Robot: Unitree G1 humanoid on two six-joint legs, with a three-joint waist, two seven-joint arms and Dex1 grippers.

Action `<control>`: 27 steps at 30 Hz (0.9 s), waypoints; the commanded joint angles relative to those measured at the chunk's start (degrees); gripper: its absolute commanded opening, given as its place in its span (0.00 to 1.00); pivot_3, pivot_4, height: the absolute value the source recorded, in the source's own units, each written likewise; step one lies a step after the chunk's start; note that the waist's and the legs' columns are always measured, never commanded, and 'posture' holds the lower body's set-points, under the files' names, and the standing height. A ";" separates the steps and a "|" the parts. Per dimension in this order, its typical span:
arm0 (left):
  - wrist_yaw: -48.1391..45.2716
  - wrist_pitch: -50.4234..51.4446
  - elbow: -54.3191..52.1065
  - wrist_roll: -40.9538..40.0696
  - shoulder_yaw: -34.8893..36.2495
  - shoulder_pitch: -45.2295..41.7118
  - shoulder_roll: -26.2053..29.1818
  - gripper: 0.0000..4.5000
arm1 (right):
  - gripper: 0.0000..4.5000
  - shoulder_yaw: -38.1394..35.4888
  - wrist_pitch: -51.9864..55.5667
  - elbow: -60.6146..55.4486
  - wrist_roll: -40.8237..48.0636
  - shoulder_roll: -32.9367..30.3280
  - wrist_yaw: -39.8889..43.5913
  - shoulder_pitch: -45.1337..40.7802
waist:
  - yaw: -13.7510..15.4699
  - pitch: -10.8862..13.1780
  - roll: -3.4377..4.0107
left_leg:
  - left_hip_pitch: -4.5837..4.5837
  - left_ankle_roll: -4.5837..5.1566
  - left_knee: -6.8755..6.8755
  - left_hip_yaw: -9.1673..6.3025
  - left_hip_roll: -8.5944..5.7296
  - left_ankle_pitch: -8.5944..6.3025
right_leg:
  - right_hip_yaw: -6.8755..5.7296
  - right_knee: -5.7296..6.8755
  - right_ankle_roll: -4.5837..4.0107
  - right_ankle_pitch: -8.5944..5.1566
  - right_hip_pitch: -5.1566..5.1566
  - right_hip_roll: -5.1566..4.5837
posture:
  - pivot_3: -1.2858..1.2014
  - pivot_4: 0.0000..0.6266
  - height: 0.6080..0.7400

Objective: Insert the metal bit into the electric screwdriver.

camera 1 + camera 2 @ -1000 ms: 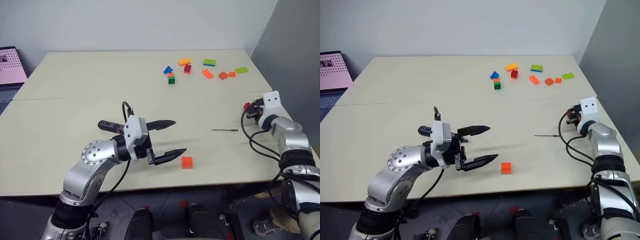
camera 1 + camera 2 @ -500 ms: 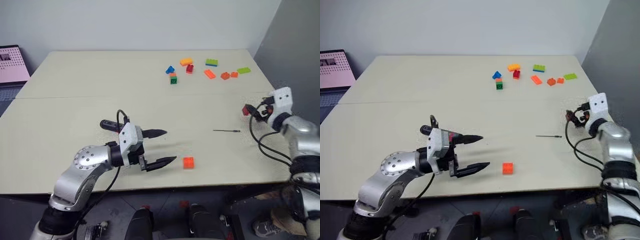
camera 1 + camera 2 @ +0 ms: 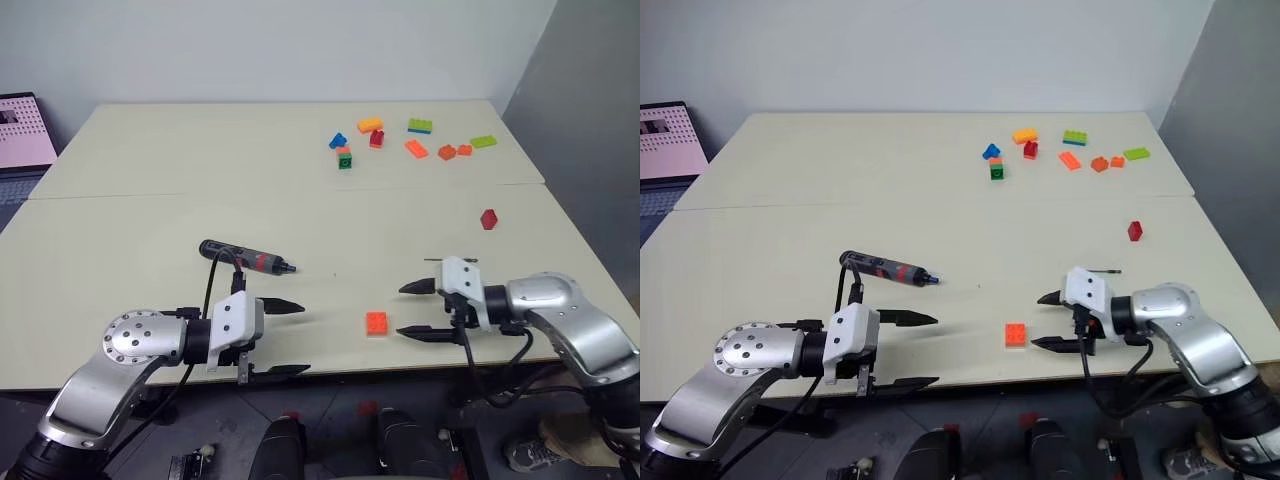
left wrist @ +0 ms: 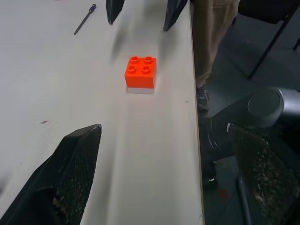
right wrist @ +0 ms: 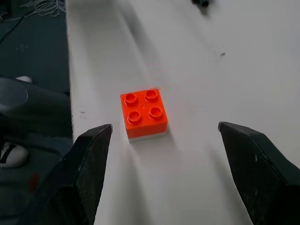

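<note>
From the head camera, the black pen-shaped electric screwdriver with a red band (image 3: 246, 258) lay flat on the cream rectangular table (image 3: 200, 160), in its near left part, tip toward the right. The thin dark grey metal bit (image 3: 1104, 270) lay apart from it on the right, just behind the right gripper (image 3: 417, 309). That gripper pointed left with its fingers spread and empty, near a square orange toy brick (image 3: 376, 322). The left gripper (image 3: 286, 338) hung at the near table edge, fingers wide apart, holding nothing. A small red brick (image 3: 488, 218) sat alone on the right; a cluster of coloured bricks (image 3: 405, 140) lay at the far side.

In the left wrist view, the orange brick (image 4: 140, 72) sat beyond the spread fingers (image 4: 70, 173), with the bit (image 4: 85, 18) farther off.

In the right wrist view, the brick (image 5: 143, 114) lay between the parted fingers (image 5: 89, 164), touching neither.
</note>
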 commanded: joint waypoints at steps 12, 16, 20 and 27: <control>1.62 1.18 -3.74 -0.76 -0.31 -0.49 -0.37 1.00 | 0.46 5.27 -7.71 7.04 -6.07 6.92 1.54 -2.79 | 0.24 0.00 0.00 | -0.17 0.00 -0.05 -0.12 0.04 0.00 | -0.12 0.18 0.03 0.00 -0.18 0.18 | 0.52 0.24 1.00; 1.59 1.22 -3.28 -1.11 -0.25 -0.81 -0.86 1.00 | 0.33 4.23 -7.04 5.74 -5.05 7.07 0.99 -2.06 | 0.26 0.00 0.00 | -0.14 0.00 -0.02 -0.14 0.03 0.00 | -0.11 0.21 0.03 0.01 -0.16 0.17 | 0.52 0.24 1.00; 3.24 1.57 -2.54 -2.61 -0.30 -2.80 -4.04 1.00 | 0.33 -1.87 -4.26 4.42 -2.17 7.93 -3.29 -0.97 | 0.42 0.00 0.00 | -0.15 0.00 -0.05 -0.15 0.03 0.00 | -0.12 0.25 0.03 0.01 -0.17 0.18 | 0.52 0.24 1.00; 6.66 0.72 -1.78 -2.70 -1.68 -6.23 -10.82 1.00 | 0.33 -19.57 -7.10 14.47 -3.07 9.88 -21.39 -1.49 | 1.10 -0.01 -0.02 | -0.15 0.00 0.02 -0.14 0.00 0.00 | -0.11 0.26 0.08 0.04 -0.12 0.18 | 0.52 0.24 1.00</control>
